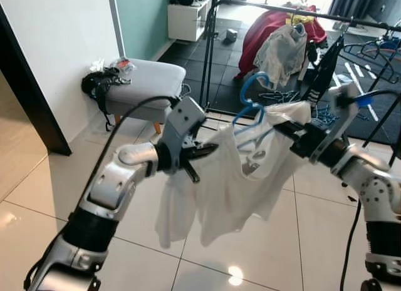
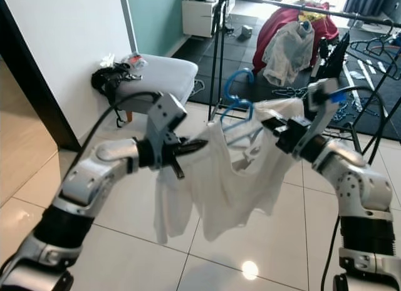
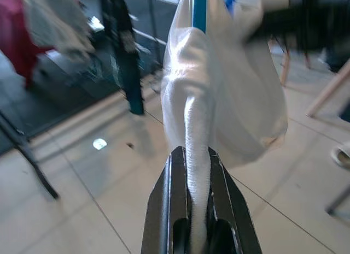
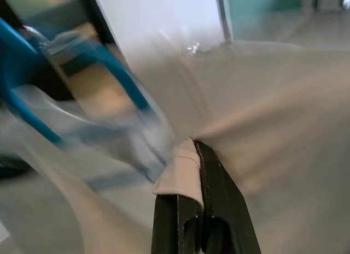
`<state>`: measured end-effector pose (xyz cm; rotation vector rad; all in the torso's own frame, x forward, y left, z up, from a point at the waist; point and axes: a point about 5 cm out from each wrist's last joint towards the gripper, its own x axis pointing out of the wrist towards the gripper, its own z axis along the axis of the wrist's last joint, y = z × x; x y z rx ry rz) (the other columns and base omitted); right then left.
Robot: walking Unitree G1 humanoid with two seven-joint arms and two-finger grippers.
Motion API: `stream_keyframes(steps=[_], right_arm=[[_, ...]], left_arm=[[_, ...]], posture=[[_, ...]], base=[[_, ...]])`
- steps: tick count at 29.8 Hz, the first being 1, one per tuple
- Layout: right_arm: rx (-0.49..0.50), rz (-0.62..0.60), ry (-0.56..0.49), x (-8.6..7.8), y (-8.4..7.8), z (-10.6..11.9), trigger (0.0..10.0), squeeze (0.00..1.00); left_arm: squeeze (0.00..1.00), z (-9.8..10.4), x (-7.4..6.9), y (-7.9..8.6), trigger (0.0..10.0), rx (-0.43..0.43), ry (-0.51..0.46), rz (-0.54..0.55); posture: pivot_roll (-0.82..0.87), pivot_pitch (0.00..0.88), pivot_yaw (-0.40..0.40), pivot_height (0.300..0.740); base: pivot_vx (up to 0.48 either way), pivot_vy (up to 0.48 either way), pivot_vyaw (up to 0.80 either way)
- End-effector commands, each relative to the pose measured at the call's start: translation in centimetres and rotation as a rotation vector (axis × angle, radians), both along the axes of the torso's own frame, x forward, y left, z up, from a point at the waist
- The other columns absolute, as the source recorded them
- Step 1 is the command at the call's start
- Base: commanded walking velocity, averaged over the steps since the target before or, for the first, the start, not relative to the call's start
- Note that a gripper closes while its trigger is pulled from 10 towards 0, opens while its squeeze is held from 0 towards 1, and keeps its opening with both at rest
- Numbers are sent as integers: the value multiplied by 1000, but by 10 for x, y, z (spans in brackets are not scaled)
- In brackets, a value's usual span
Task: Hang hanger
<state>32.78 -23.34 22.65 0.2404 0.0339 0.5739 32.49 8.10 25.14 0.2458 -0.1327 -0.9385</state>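
Left eye view: both grippers pinch a white shirt (image 1: 238,178) stretched between them, likely to keep it spread on the blue hanger (image 1: 250,106) while carrying it to the rack (image 1: 301,12). Left gripper (image 1: 203,152) clamps one shoulder hem, right gripper (image 1: 285,129) the other. The hanger's hook rises between them, nearer the right gripper; the rack stands well beyond both.

Glossy pale tiled floor (image 1: 263,253) fills the lower frame — a grey stool (image 1: 147,84) stands upper left, dark mats (image 1: 207,59) beyond.
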Motion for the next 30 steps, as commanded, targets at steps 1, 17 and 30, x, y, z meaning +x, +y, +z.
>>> stream_keyframes(steps=[1, 17, 30], right_arm=[[-8, -20, 10, -1, -3, -5, 10000, 1000], [58, 116, -84, -19, 18, -8, 10000, 1000], [196, 229, -244, -46, 20, 12, 10000, 0]], left_arm=[[0, 13, -8, -6, 10000, -76, -54, -46], [0, -6, -5, -14, 10000, -161, 8, 38], [0, -38, 8, 2, 10000, -149, 50, 249]], posture=[[-43, 94, -45, 740], [-47, 100, -40, 740], [-54, 101, -40, 740]], base=[[0, 0, 0], [0, 0, 0], [0, 0, 0]])
